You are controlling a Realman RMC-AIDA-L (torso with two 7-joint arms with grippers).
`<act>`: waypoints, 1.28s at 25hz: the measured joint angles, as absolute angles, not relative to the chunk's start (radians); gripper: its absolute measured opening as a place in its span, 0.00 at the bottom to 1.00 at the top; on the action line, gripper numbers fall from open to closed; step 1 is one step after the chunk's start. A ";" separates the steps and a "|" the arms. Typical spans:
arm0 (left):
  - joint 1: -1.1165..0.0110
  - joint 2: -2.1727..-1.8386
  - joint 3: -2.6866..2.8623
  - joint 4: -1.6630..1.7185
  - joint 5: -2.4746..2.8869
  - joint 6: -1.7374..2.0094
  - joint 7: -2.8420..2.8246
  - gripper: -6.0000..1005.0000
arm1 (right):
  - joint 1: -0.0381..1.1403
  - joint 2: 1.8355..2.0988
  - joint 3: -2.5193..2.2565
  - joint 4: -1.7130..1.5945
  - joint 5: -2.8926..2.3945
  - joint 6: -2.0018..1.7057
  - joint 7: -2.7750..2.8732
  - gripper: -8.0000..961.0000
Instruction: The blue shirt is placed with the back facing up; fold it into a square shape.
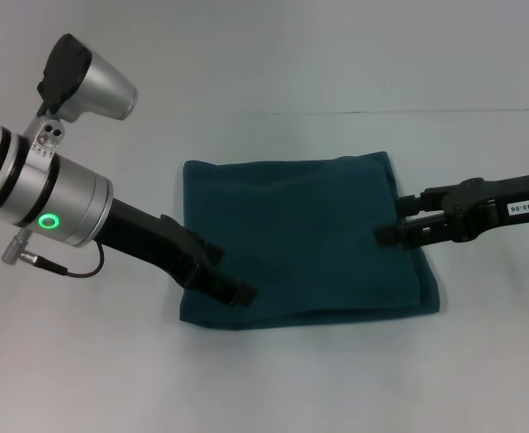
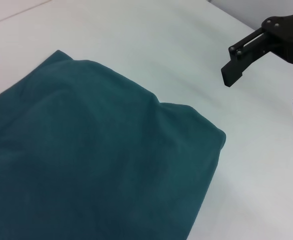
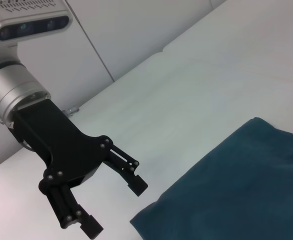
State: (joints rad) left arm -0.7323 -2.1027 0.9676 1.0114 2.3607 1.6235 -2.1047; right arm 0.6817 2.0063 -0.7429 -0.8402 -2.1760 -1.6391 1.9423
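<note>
We see the blue shirt lying flat in the middle of a white table, already folded into a thick, roughly square pad with only plain teal cloth showing. From the left, the left gripper reaches in on its black wrist and silver arm, and its tips sit over the shirt's near left corner. In the right wrist view we find this same claw released, its two black fingers spread apart with nothing between them, just beside the shirt's edge. From the right, the right gripper reaches over the shirt's right edge. In the left wrist view its fingers also stand spread and empty, above bare table beyond the shirt's corner.
</note>
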 joint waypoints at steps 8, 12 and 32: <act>-0.729 -2.106 0.968 1.009 2.361 1.623 -2.104 0.93 | 0.677 2.006 -0.742 -0.841 -2.178 -1.637 1.942 0.95; -0.728 -2.106 0.964 1.009 2.361 1.625 -2.104 0.93 | 0.677 2.006 -0.744 -0.841 -2.178 -1.635 1.942 0.95; -0.720 -2.106 0.931 1.008 2.306 1.666 -2.104 0.93 | 0.669 1.996 -0.749 -0.842 -2.180 -1.630 1.931 0.95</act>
